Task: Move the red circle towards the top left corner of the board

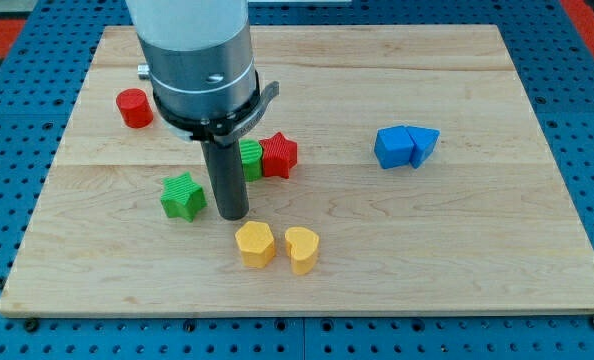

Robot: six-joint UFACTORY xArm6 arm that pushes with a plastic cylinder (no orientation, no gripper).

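The red circle (133,107) is a short red cylinder on the wooden board (307,260), at the view's upper left. My tip (234,215) is on the board well to the lower right of it, not touching it. The tip stands between the green star (183,195) on its left and the yellow blocks below it. A green block (250,159) and a red star (278,155) sit just behind the rod, touching each other.
A yellow hexagon (254,243) and a yellow heart (301,248) lie side by side near the view's bottom. A blue cube (393,147) and a blue triangle (423,145) touch at the view's right. The arm's grey body (195,60) hides part of the board's top left.
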